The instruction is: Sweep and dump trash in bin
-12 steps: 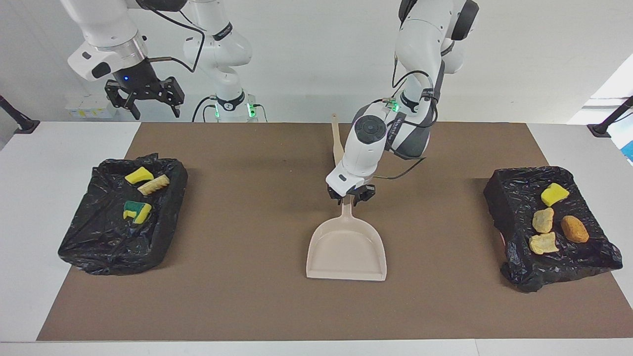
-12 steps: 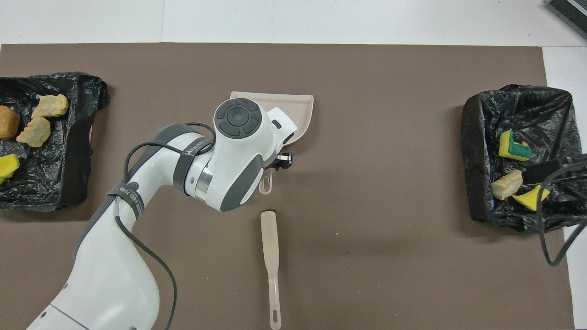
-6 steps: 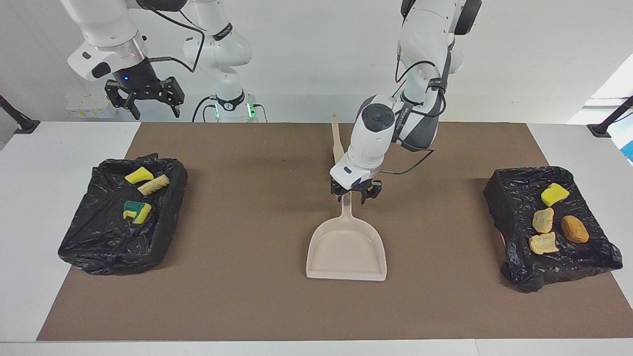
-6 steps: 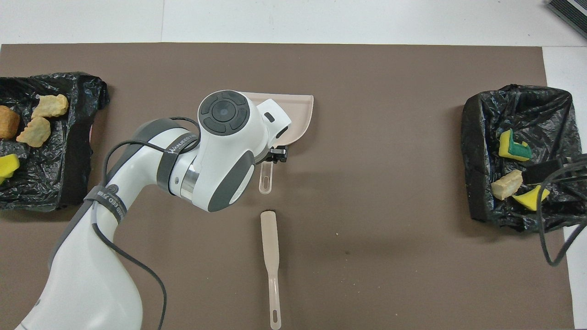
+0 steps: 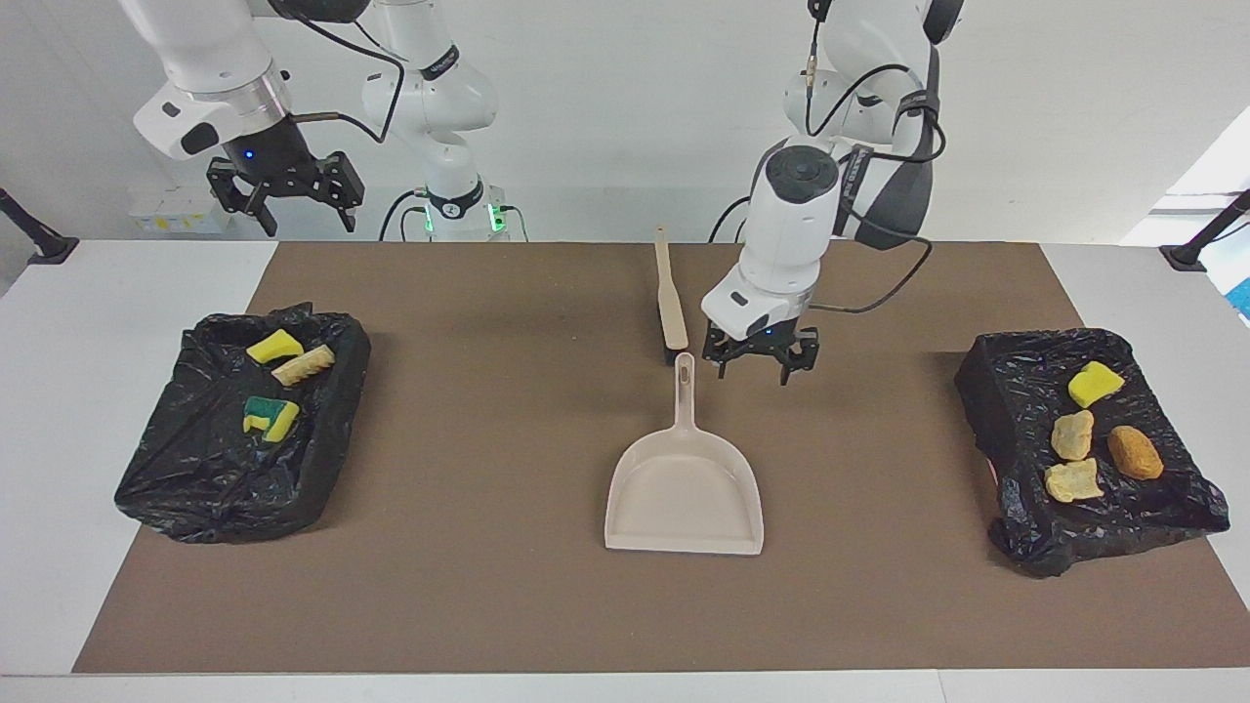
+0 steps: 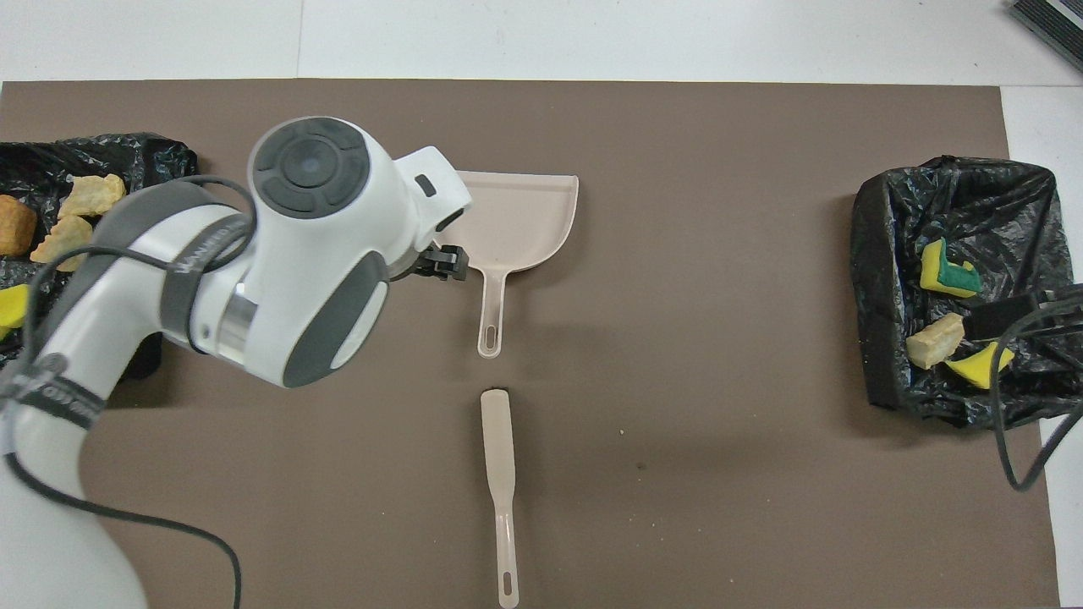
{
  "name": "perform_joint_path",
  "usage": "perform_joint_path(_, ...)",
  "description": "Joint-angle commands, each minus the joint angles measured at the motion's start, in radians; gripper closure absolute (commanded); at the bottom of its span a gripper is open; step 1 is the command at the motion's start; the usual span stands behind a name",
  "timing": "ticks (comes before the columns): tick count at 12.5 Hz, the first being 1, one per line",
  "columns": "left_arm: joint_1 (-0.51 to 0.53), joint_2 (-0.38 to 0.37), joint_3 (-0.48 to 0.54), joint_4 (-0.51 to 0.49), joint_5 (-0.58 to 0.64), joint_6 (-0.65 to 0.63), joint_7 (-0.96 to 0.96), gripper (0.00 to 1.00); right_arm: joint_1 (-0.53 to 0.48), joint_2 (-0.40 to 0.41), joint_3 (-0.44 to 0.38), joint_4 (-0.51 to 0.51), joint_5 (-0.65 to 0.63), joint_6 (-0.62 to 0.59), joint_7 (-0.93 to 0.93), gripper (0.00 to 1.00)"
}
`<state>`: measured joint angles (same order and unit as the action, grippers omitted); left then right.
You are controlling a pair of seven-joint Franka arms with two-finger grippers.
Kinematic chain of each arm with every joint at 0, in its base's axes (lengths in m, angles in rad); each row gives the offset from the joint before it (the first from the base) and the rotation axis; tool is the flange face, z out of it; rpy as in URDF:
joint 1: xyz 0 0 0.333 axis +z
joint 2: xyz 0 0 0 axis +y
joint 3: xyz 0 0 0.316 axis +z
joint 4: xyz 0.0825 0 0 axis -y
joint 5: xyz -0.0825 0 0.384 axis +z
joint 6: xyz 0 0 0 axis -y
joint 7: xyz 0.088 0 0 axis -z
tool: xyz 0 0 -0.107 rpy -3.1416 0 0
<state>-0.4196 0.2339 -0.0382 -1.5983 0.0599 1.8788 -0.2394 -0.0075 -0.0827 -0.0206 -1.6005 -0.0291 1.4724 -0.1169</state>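
Trash lies in two black-lined bins. The bin point(image 5: 195, 488) at the right arm's end holds a yellow sponge scrap point(image 5: 274, 346), a tan lump point(image 5: 304, 364) and a green-backed scrap point(image 5: 270, 416). The bin point(image 5: 1016, 391) at the left arm's end holds a yellow scrap point(image 5: 1095, 383), two tan lumps point(image 5: 1072, 434) and an orange lump point(image 5: 1135, 452). The beige dustpan point(image 5: 684, 488) lies flat mid-mat, nothing in it. My left gripper point(image 5: 754, 371) hangs open and empty over the mat beside the dustpan's handle point(image 5: 686, 386). My right gripper point(image 5: 283, 210) waits open, raised over the table edge near its base.
The beige brush point(image 5: 670, 298) lies on the mat in line with the dustpan handle, nearer to the robots. In the overhead view my left arm covers part of the dustpan point(image 6: 525, 220); the brush point(image 6: 499, 457) shows fully. A brown mat point(image 5: 488, 605) covers the table.
My left gripper has opened, let go of the dustpan handle, then risen and drawn off toward the left arm's end. The dustpan stays put. The right arm has not moved.
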Motion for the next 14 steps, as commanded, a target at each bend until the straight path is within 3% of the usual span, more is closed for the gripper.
perform_joint_path(1,0.082,-0.112,-0.006,-0.020,0.008,-0.093,0.144,0.00,-0.015,-0.015,0.013,-0.012,0.005,0.003,0.016,0.00)
perform_joint_path(9,0.240,-0.287,0.000,-0.028,0.000,-0.372,0.187,0.00,-0.015,-0.015,0.013,-0.013,0.003,0.003,0.016,0.00)
perform_joint_path(14,0.338,-0.285,0.008,0.038,-0.069,-0.389,0.257,0.00,-0.015,-0.015,0.013,-0.013,0.003,0.003,0.016,0.00)
